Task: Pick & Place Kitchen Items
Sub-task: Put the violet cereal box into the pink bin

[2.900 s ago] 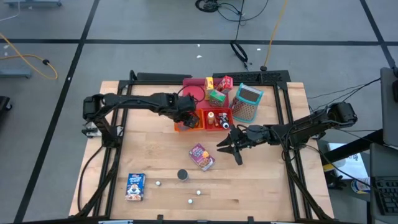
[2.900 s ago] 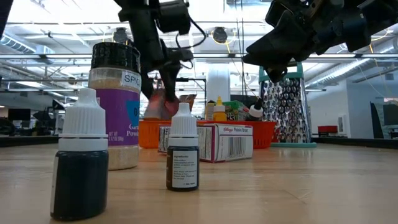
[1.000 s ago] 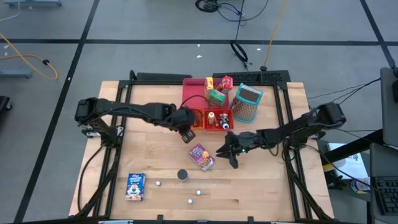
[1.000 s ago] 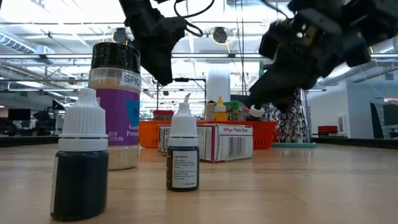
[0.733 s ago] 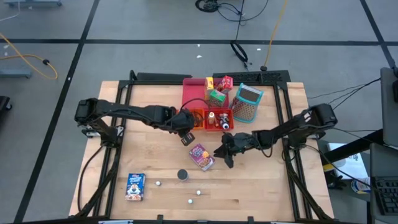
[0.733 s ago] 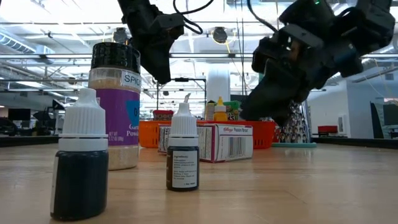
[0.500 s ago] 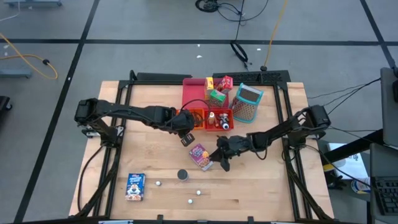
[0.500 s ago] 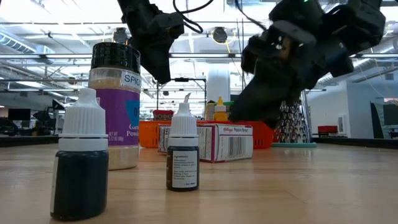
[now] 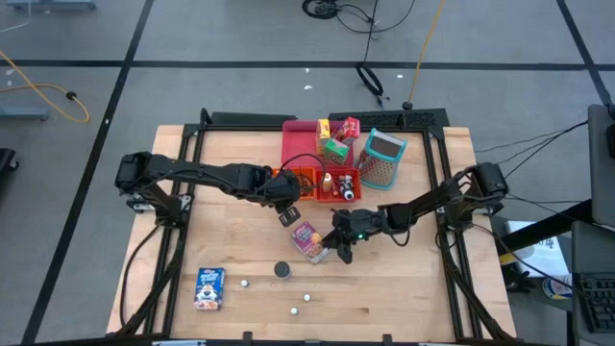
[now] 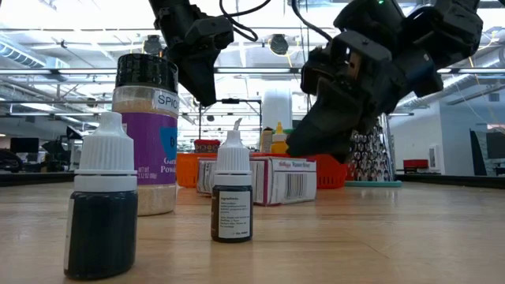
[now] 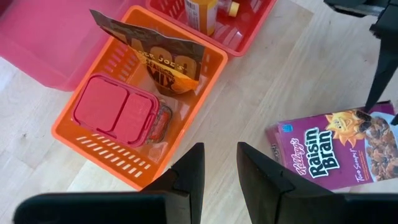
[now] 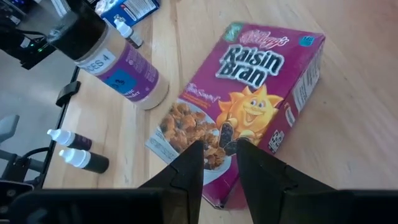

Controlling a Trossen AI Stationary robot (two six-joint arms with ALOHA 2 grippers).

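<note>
The bench (image 9: pixel 404 279) is pale wood planks with visible grain. At its front left lies a flat blue cardboard cereal box (image 9: pixel 209 287). Near it stand small white-capped dropper bottles (image 10: pixel 233 197) and a cylindrical spice jar (image 10: pixel 147 134) with a black lid and a purple label below a white sticker reading "SPIC".

The left pincer (image 11: pixel 216 168) hangs above bare wood just in front of the orange slotted plastic bin (image 11: pixel 118 160). Its dark fingers stand slightly apart, holding nothing. The bin contains a pink-red two-lobed moulded case (image 11: pixel 115 112) and a dark foil packet (image 11: pixel 158 59); its print is only partly legible.

The purple carton (image 12: pixel 245 102) lies flat at mid-bench, printed "Raisin Bran" with a cartoon sun. The right pincer (image 12: pixel 217 158) sits directly over the carton's face, fingers slightly parted; contact cannot be confirmed.

Right of the bins stands a perforated metal grater (image 9: pixel 382 158) with a teal frame.
</note>
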